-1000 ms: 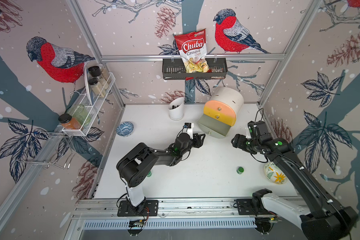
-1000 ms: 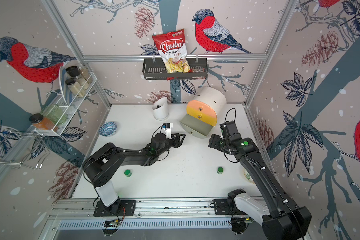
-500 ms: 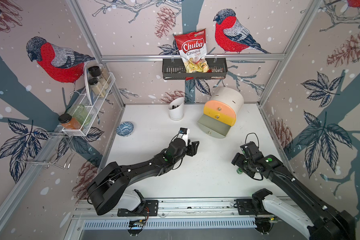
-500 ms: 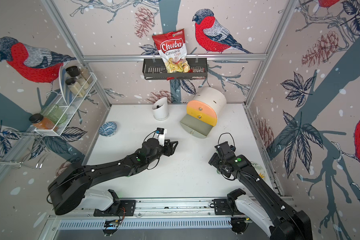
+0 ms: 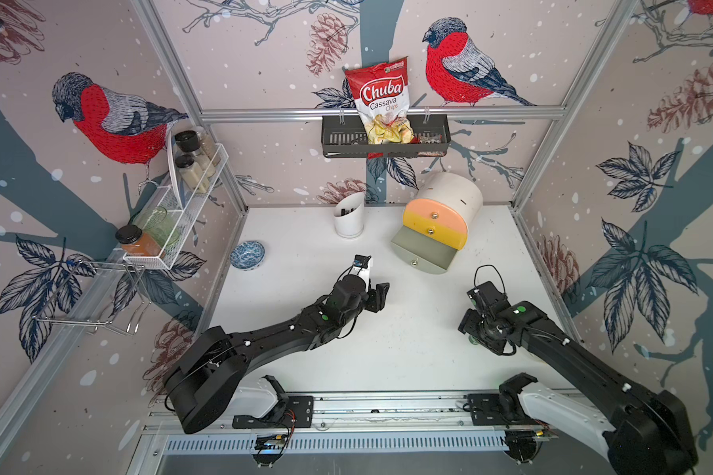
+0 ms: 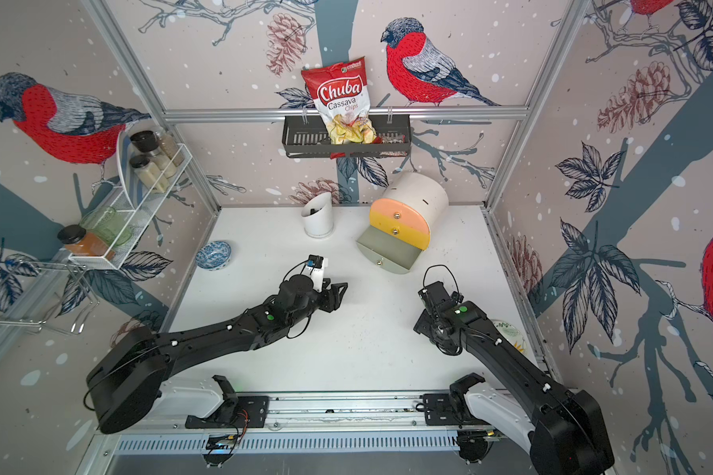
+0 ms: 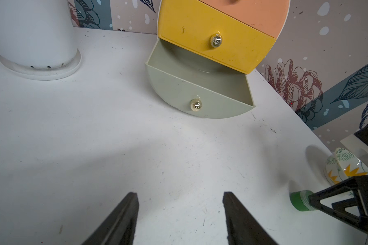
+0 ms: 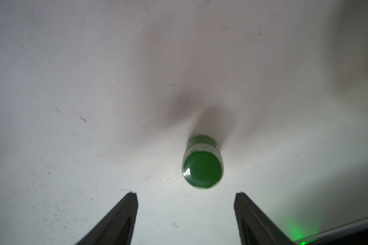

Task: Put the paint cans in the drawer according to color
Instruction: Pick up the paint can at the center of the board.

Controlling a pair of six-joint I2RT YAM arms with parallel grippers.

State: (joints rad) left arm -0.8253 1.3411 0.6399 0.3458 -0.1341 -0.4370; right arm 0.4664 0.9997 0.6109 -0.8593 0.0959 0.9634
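- One green paint can point(image 8: 202, 169) shows, upright on the white table point(image 8: 72, 84), on its right half and well apart from the drawer point(image 5: 441, 214).
- Right gripper point(image 8: 185, 194) hangs low over it, fingers spread wide; the can is just ahead of the tips, not pinched.
- Left gripper point(image 7: 181, 194) is mid-table, fingers spread, holding nothing, facing the drawer.
- Grey-green bottom drawer point(image 7: 200, 93) is pulled out, with the yellow and peach fronts stacked above it.
- White holder cup point(image 5: 348, 218) stands near the drawer, blue bowl point(image 5: 246, 255) by the left wall.
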